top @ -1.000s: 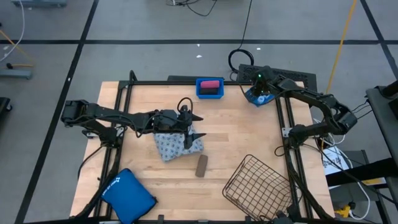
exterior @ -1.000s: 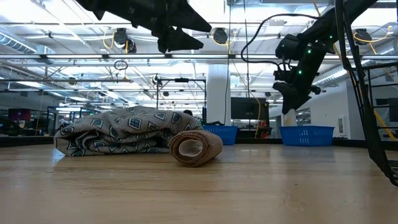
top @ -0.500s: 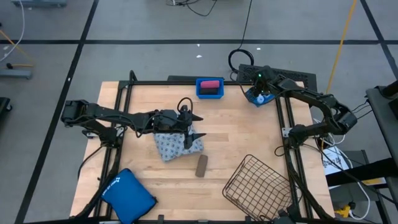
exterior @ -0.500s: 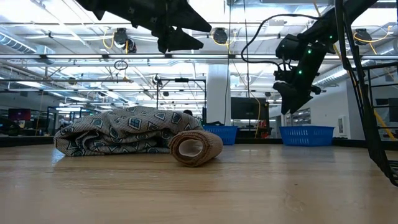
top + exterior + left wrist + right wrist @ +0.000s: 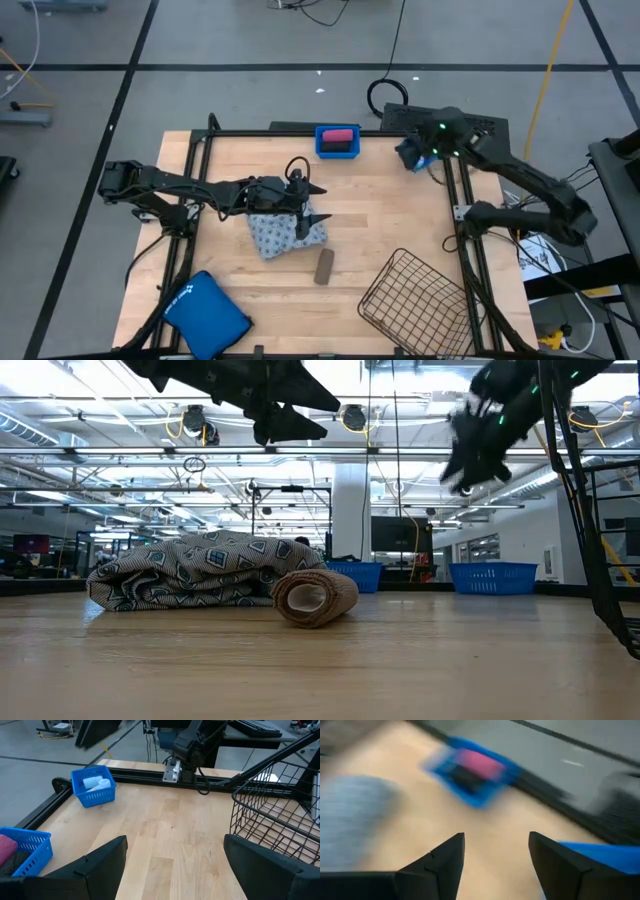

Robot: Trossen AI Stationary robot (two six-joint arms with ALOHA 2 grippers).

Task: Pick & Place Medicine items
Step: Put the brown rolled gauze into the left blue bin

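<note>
Right end effector open, empty, above small blue basket holding white vials, likely just released. Left end effector open over patterned soft pack; brown roll beside pack on tabletop.

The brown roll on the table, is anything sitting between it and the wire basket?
Nothing visible. In the high view the brown roll lies on bare wood, apart from the patterned pack, with open table between it and the wire basket.

Bare table between soft pack and wire basket; brown roll nearby.
</note>
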